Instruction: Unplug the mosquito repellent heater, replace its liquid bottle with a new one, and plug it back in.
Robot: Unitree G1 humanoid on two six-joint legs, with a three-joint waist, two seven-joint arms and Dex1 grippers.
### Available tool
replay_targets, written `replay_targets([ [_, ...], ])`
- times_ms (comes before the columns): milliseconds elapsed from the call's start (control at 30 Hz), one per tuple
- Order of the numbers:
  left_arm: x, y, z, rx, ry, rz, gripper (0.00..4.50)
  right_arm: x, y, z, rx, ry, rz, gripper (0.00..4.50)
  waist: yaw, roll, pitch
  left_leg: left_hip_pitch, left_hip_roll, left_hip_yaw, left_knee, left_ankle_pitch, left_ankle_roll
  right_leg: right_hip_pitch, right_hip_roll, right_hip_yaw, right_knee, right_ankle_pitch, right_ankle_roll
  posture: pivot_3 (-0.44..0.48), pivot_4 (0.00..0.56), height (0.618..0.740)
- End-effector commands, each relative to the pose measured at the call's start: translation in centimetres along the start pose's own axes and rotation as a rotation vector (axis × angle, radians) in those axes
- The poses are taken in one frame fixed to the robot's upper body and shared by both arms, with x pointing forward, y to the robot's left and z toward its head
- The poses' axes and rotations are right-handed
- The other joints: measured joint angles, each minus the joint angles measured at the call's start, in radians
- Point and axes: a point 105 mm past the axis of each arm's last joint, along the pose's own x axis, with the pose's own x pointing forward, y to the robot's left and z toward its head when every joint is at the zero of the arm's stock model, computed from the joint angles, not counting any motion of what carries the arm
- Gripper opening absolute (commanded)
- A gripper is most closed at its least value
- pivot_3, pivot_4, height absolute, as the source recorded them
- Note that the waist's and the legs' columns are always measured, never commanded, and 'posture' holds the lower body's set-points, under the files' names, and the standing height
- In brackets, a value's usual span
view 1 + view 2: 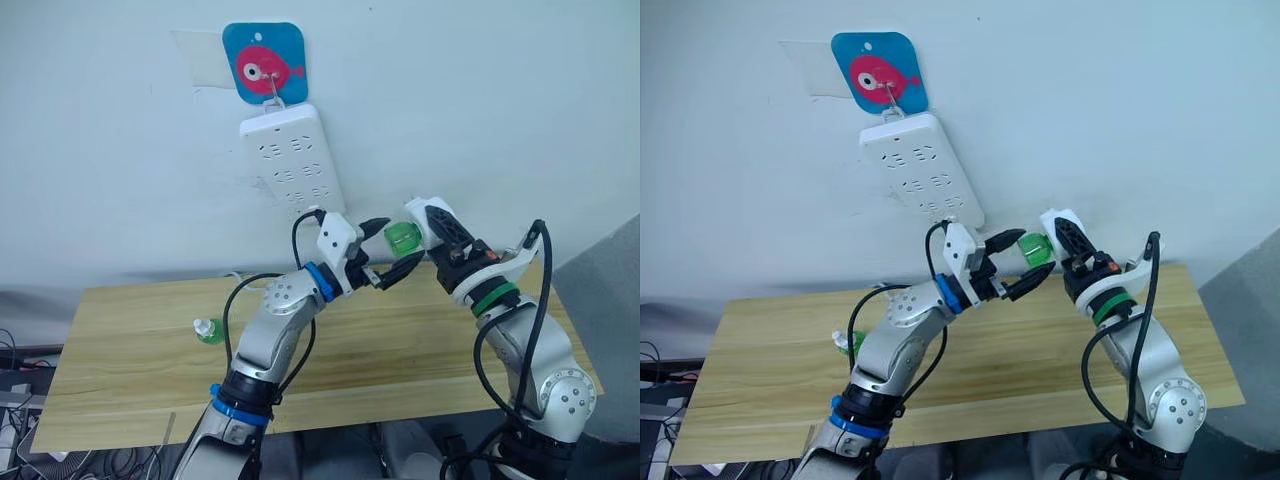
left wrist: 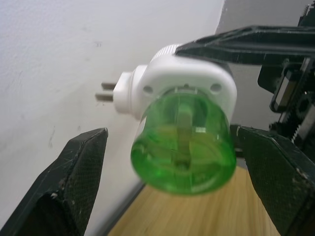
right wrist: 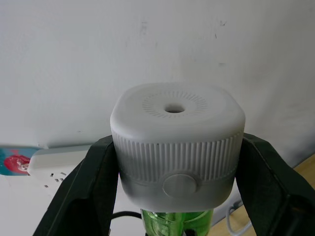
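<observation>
The right pincer [image 1: 445, 232] holds the mosquito repellent heater [image 3: 177, 142] in the air above the far edge of the worktop [image 1: 130, 350], in front of the white wall. Its two black fingers [image 3: 83, 191] press on both sides of the white body. The heater is not in a socket: in the left wrist view its two metal prongs [image 2: 104, 91] point free toward the wall. A green liquid bottle [image 1: 401, 238] is attached under the heater and points toward the left arm.

The left pincer [image 1: 388, 250] is spread wide, with one finger on each side of the green bottle. In the left wrist view there are gaps between the bottle and both pads [image 2: 83, 167], so it is not touching.

The white power strip [image 1: 292, 160] hangs on the wall at about 10 o'clock from the heater, under a blue sticker with a pink fish [image 1: 265, 62]. A second green bottle [image 1: 208, 330] lies on the worktop at about 8 o'clock from the heater, well apart.
</observation>
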Motion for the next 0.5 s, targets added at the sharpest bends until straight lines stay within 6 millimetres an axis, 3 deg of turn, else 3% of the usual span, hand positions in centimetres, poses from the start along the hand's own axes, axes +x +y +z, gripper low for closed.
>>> replay_targets([
  [33,0.52,-0.54,0.93,0.026,-0.044,-0.028,4.43,-0.43,1.7,-0.26,0.001,0.005,0.064,2.97,0.0,0.0,0.0,0.0,0.0,0.0,0.0,0.0,0.0,0.0,0.0,0.0,0.0,0.0,0.0,-0.192,0.231,0.74],
  [133,0.42,-0.42,1.21,0.03,-0.058,-0.027,4.26,-0.61,1.26,-0.15,-0.009,0.0,0.041,2.97,0.0,0.0,0.0,0.0,0.0,0.0,0.0,0.0,0.0,0.0,0.0,0.0,0.0,0.0,0.0,-0.194,0.229,0.74],
  [367,0.21,-0.62,1.04,0.031,-0.05,-0.037,2.32,-0.81,1.05,0.01,-0.003,-0.005,0.041,2.97,0.0,0.0,0.0,0.0,0.0,0.0,0.0,0.0,0.0,0.0,0.0,0.0,0.0,0.0,0.0,-0.196,0.229,0.74],
  [500,0.17,-0.68,1.04,0.039,-0.045,-0.038,2.31,-0.94,0.92,0.05,-0.007,-0.002,0.04,2.97,0.0,0.0,0.0,0.0,0.0,0.0,0.0,0.0,0.0,0.0,0.0,0.0,0.0,0.0,0.0,-0.196,0.231,0.74],
])
